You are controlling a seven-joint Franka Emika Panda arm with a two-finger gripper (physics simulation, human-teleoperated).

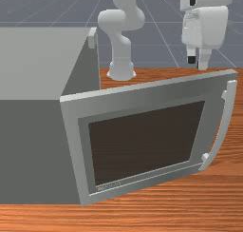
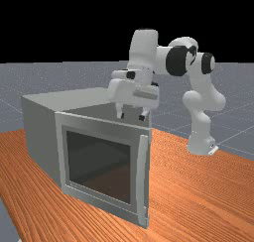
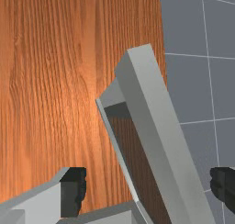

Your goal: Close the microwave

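Tabletop [image 1: 142,221] of orange-brown wood comes nearest in the front view. Just beyond its near strip is the microwave's door [image 1: 142,100], swung open, its dark window [image 1: 147,140] facing the camera. A curved handle [image 1: 223,126] runs down the door's edge at the front view's right. The microwave [image 1: 28,150] itself, a big grey box, sits on the tabletop at the front view's left, joined to the door along the opposite edge. Farther back, the pincer [image 2: 132,116] hangs pointing down, higher than the door's top edge and toward the handle's side in the front view. It is released: the wrist view has the fingers [image 3: 73,191] wide apart, gripping nothing, with part of the door seen between them. Farthest off, the white arm's base [image 1: 121,72] stands at the tabletop's far side.
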